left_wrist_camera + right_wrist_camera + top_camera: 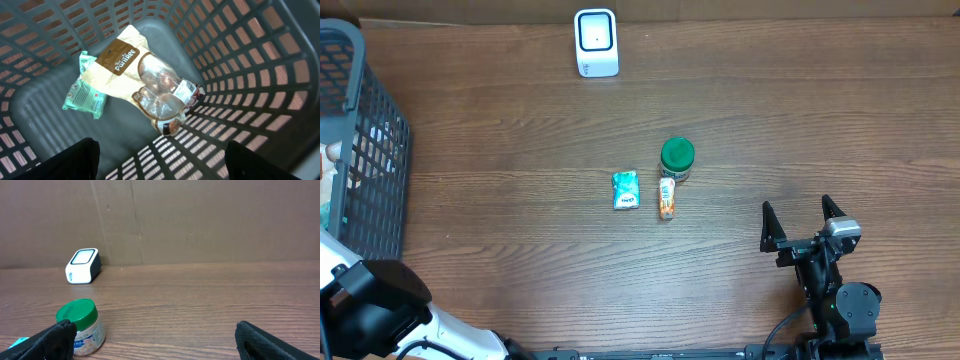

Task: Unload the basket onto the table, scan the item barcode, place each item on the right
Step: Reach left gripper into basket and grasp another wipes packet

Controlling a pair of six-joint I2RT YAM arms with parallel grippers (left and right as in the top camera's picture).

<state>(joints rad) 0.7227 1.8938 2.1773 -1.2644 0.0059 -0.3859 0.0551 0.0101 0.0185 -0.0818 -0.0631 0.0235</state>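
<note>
Your left gripper (159, 165) hangs with its jaws spread wide and empty inside the grey basket (260, 65) at the table's left edge, above a cream snack bag (131, 70) with a clear window that lies flat on the basket floor, its long axis running diagonally from the upper left toward the lower right of the wrist view. A small green packet (85, 94) touches the bag's left side. Your right gripper (803, 221) rests near the table's front right, jaws fully spread, holding nothing. Mid-table stand a green-lidded jar (677, 158), an orange tube (667, 198) and a teal packet (625, 190); the white scanner (596, 42) sits at the far edge.
</note>
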